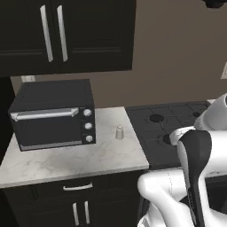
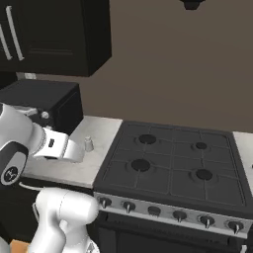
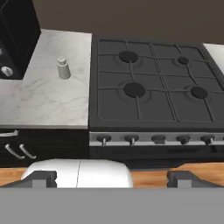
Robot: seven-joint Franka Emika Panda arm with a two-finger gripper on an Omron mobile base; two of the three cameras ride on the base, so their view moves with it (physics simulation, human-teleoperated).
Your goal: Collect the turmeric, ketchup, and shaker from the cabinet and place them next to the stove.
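Marble counter (image 1: pixel 66 162): shaker (image 1: pixel 119 132) upright beside stove (image 2: pixel 173 163); cabinet (image 1: pixel 66 35) doors closed; jaws apart, empty.

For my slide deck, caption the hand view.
Shaker standing upright on marble counter beside the stove; end effector open, holding nothing.

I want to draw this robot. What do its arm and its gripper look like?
The arm is made of fat, rounded, glossy white tubes with dark grey-black bands at the joints. One white joint cap has a small black round mark. The gripper has two small dark grey, blocky fingertips. No cables show.
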